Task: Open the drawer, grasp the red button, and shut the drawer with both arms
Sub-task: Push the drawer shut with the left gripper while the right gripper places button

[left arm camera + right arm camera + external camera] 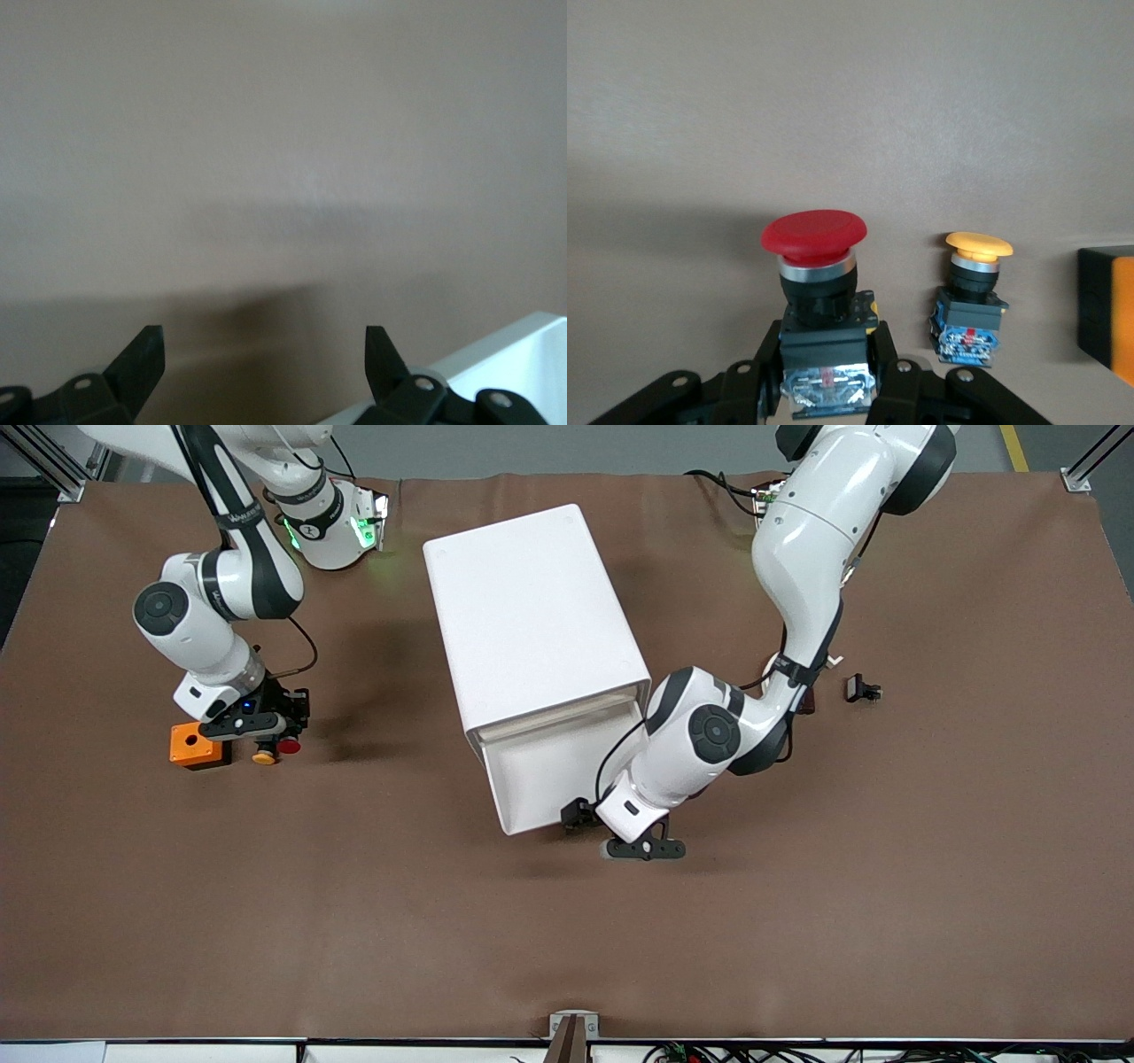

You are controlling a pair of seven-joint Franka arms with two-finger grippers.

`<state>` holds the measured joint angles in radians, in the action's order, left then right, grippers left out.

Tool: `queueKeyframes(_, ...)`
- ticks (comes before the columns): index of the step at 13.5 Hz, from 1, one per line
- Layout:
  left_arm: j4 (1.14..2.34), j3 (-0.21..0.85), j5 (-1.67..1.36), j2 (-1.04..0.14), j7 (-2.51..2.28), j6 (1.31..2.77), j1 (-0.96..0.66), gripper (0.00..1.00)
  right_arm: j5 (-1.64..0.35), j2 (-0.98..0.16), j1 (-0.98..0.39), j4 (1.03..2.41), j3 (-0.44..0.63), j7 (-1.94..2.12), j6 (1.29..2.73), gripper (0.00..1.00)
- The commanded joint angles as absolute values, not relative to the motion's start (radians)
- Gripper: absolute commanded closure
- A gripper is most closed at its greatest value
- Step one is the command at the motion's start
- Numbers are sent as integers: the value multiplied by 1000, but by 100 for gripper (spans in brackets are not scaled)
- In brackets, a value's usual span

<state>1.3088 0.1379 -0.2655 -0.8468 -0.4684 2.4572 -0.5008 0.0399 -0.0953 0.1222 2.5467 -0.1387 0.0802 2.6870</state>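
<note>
The white cabinet [532, 611] stands mid-table with its top drawer [540, 779] pulled out toward the front camera; the inside looks empty. My left gripper [647, 849] is open and empty, well above the table beside the drawer's front corner toward the left arm's end. In the left wrist view its fingers [142, 359] stand wide apart, with the drawer's white corner [523, 354] at the edge. My right gripper [275, 737] is shut on the black body of the red button [290, 746], raised above the table toward the right arm's end. The right wrist view shows the red button [815, 235] gripped between the fingers [890, 354].
A yellow-capped button [263, 757] [976, 257] lies right beside the red one. An orange cube [197, 746] [1121, 301] sits next to my right gripper. A small black part [861, 690] lies near the left arm's end. The brown mat [567, 939] covers the table.
</note>
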Motion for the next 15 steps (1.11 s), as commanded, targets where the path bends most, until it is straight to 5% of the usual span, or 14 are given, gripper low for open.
queueKeyframes(1,1307,138,-285,-828,-499,2386,-529,0,21,-184,163,2540,-147,101,2773,100)
queueKeyframes(12,1307,216,-336,-795,-563,2208,-532,0,29,-281,184,2513,-147,95,2781,98)
queueKeyframes(15,1308,236,-337,-795,-571,2186,-532,0,28,-281,213,2502,-147,86,2758,0)
